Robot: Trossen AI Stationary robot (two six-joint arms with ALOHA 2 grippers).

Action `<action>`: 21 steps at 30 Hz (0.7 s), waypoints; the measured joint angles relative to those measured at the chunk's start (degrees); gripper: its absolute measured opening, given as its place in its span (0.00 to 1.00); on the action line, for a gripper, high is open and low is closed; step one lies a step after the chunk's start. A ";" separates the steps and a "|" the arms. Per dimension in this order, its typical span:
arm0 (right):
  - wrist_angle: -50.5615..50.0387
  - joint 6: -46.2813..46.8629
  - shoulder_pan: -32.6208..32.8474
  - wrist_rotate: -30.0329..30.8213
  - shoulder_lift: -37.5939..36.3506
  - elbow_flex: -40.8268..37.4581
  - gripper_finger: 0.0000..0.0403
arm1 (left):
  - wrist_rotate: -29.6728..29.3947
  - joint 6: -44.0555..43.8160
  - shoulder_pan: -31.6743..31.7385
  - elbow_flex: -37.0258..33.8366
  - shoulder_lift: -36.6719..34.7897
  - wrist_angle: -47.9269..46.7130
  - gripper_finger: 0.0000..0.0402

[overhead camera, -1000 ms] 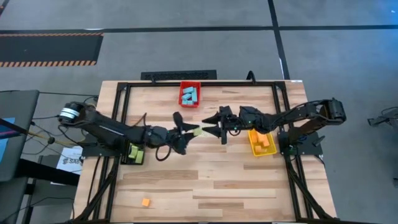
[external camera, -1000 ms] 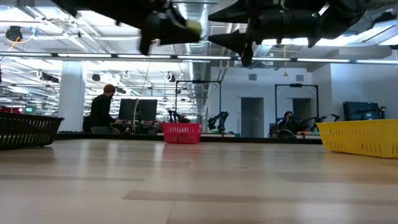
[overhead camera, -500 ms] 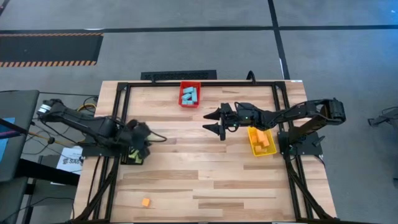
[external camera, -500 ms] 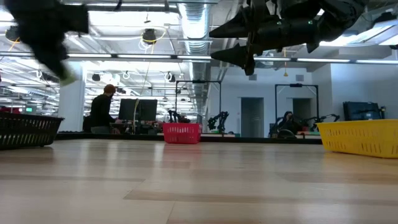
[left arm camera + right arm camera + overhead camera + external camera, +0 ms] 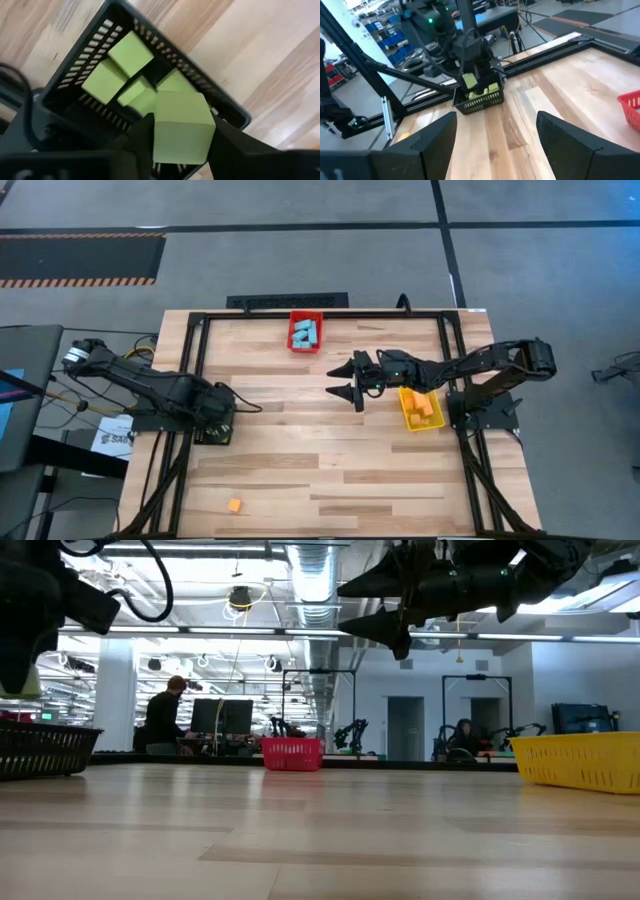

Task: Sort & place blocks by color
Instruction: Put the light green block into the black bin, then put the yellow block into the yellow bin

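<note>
Now, load: my left gripper [image 5: 181, 135] is clenched on a yellow-green cube [image 5: 181, 129], held just above the black bin [image 5: 70, 85] at the left edge of the bench [image 5: 320, 450]
Bin contents: several yellow-green blocks [image 5: 117, 70] already lie inside, crowded toward the middle
Risk one: if I let go off-centre, the cube may strike the bin's rim and hop out onto the bench, since it hangs close to the near wall
Risk two: it may land on the pile, roll and sit proud of the rim, where my fingers could knock it out as I lift away
Risk three: dropping lower could catch the wire wall and drag the light bin
Right side: my right gripper [image 5: 345, 380] hovers mid-bench with its fingers spread and nothing between them, well apart from the drop
Sorted so far: light-blue blocks [image 5: 305, 333] in the red bin [image 5: 292, 315] at the far edge, orange blocks [image 5: 424, 409] in the yellow bin [image 5: 408, 418] on the right
Left to do: one orange block [image 5: 234, 505] sits alone at the near left of the bench, easy to overlook
</note>
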 joint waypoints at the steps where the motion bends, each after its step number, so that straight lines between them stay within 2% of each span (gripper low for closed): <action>1: -0.50 0.01 0.03 0.00 -0.11 0.00 0.73 | 0.41 0.02 0.01 0.00 0.40 -0.32 0.36; 6: -4.20 0.01 0.03 0.00 -1.49 -0.02 0.73 | 4.14 4.45 0.31 0.00 2.33 -0.74 0.68; 10: -5.52 0.12 0.52 0.02 -1.92 -0.02 0.73 | 5.54 9.14 0.57 0.07 2.48 1.26 0.84; 14: -5.57 0.63 2.05 0.01 -1.92 -0.02 0.73 | 4.85 12.73 0.31 0.07 2.31 7.37 0.87; 21: -6.48 0.60 6.73 0.00 -1.92 -0.02 0.73 | 2.27 24.89 -3.00 0.07 2.46 28.20 0.85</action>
